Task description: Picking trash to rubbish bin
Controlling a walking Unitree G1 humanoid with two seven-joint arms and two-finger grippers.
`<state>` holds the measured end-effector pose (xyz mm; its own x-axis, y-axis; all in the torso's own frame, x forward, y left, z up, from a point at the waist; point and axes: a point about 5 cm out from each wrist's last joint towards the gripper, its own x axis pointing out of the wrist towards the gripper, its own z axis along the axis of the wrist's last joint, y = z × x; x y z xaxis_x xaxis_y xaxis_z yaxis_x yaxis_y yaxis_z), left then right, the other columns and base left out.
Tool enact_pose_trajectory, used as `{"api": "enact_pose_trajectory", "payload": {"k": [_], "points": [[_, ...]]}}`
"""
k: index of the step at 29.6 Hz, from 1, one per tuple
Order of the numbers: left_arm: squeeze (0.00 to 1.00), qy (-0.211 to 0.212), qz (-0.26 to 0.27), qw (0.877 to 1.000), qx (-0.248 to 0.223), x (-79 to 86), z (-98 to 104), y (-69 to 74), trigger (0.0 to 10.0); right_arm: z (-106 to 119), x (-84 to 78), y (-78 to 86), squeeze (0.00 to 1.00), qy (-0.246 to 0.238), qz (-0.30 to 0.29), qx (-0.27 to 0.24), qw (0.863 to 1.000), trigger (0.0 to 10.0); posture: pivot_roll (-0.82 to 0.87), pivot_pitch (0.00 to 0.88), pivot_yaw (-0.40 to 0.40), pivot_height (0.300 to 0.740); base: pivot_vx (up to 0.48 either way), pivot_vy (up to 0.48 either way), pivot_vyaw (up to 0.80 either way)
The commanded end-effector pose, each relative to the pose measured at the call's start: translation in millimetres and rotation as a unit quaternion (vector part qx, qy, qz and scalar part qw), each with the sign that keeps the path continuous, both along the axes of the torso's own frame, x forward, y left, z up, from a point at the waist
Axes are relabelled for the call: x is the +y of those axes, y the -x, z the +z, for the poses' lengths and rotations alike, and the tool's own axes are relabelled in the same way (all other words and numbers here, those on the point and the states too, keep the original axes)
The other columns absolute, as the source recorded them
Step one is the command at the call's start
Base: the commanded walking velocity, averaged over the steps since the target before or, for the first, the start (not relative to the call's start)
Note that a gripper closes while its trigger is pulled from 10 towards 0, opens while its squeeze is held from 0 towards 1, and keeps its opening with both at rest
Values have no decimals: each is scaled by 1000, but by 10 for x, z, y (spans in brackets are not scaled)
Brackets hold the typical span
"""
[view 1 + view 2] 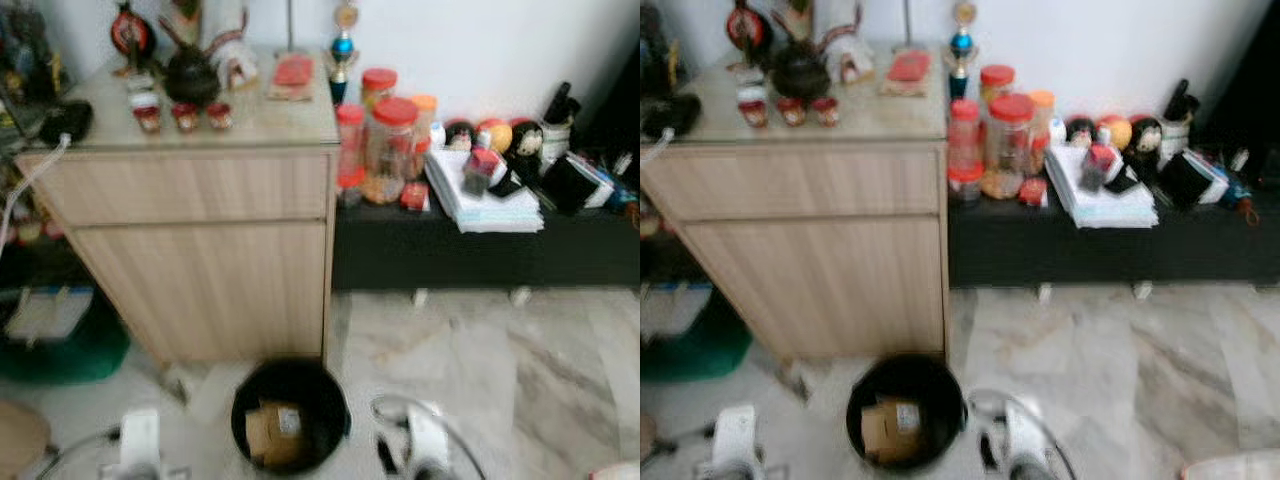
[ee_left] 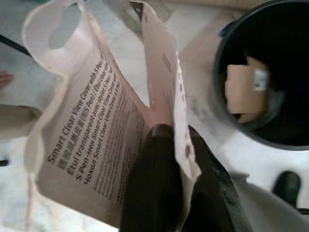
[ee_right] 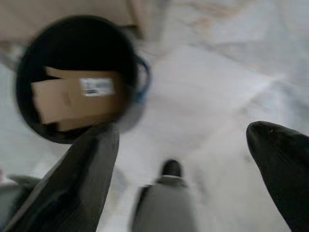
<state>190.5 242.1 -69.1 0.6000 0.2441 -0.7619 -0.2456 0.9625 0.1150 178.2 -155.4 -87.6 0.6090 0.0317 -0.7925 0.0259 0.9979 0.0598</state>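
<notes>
The left gripper (image 2: 181,159) pinches a pale printed paper package (image 2: 101,130) between its black fingers, the package standing up from the fingertips just beside the black rubbish bin (image 2: 289,140), which holds a brown cardboard box (image 2: 244,89). In the right wrist view the right gripper (image 3: 193,145) has its fingers spread wide with nothing between them, hanging over marble floor (image 3: 222,82) near the bin's rim. From the head views the bin (image 1: 290,412) stands on the floor at the foot of the wooden cabinet (image 1: 200,260), between the two silver arms, with the box (image 1: 272,432) lying inside it.
</notes>
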Motion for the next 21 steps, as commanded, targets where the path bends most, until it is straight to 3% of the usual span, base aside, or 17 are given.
{"api": "enact_pose_trajectory", "payload": {"k": [1, 6, 10, 21], "points": [[0, -9, 8, 1000, 0, 88, 16, 20, 10000, 36, 108, -79, 0, -13, 3, -12, 1000, 10000, 82, 56, -14, 740, 300, 0, 0], [0, -9, 7, 1000, -1, 85, 17, 17, 10000, 43, 141, -91, 0, -9, 22, -16, 1000, 10000, 82, 56, -14, 740, 300, 0, 173], [0, -9, 7, 1000, -1, 90, 20, 15, 10000, 42, 144, -88, 0, -12, 16, -16, 1000, 10000, 86, 58, -15, 740, 301, 0, 800], [0, -10, 6, 1000, -2, 83, 22, 7, 10000, 39, 137, -85, 0, -15, 11, -14, 1000, 10000, 82, 58, -14, 740, 300, 0, 0]]}}
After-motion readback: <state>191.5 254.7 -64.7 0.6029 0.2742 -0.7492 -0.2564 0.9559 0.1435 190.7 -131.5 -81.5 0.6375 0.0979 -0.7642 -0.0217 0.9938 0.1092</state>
